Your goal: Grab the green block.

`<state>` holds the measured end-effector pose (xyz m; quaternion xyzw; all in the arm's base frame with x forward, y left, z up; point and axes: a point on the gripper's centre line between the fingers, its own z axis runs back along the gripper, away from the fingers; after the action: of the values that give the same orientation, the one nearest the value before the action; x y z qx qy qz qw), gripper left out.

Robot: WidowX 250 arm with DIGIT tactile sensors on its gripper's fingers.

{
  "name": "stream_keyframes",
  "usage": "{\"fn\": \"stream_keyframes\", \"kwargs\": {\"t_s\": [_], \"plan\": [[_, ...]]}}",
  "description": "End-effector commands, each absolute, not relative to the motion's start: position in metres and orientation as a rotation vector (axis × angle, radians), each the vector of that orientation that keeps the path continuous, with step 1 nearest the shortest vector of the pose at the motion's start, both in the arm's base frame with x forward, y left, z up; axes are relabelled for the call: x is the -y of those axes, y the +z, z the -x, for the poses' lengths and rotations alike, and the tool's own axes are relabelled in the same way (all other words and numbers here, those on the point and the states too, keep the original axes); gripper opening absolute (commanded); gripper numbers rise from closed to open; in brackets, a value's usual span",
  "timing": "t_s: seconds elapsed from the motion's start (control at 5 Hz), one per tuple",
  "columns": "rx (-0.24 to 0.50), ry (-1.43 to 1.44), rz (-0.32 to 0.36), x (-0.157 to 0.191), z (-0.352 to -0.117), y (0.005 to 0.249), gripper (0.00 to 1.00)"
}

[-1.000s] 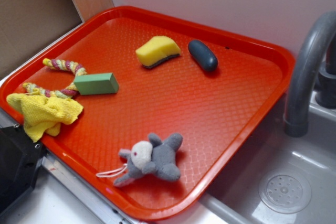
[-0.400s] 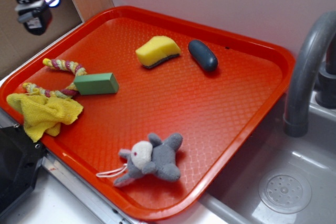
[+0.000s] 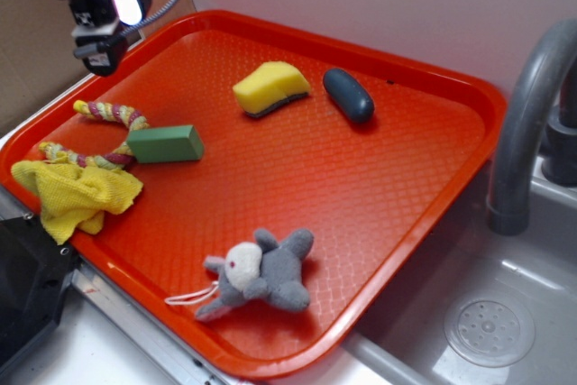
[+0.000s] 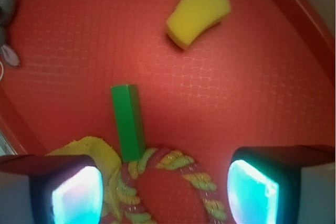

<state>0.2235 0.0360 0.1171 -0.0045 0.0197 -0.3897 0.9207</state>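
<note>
Gripper [image 3: 99,60] hovering high over the tray's [image 3: 469,96] back-left corner, fingers [image 4: 73,192] spread wide and empty, approaching the green block [image 3: 165,144] lying against the rope toy [image 3: 108,114]; next needs descending and straddling it.

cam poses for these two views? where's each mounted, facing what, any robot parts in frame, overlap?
Exterior: fixed high, off the tray's front, angled down across it toward the back wall; gripper hangs at upper left.
Wrist: on the arm, looking down past two glowing fingers at the green block.
Shared: green block, yellow sponge, braided rope, yellow cloth.
</note>
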Motion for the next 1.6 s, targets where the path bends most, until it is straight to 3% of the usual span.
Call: {"fn": "stream_keyframes", "kwargs": {"t_s": [0.0,0.8,1.0,1.2,1.4], "plan": [[-0.083,-0.842,0.005,-0.025,-0.226,0.091,1.0],[-0.277,-0.913,-0.112,-0.004,-0.209,0.031,1.0],[-0.287,-0.837,-0.162,-0.003,-0.204,0.024,0.8],[-0.269,-0.819,-0.166,-0.001,-0.202,0.027,0.0],[-0.252,-0.788,-0.21,-0.001,-0.201,0.031,0.0]]}}
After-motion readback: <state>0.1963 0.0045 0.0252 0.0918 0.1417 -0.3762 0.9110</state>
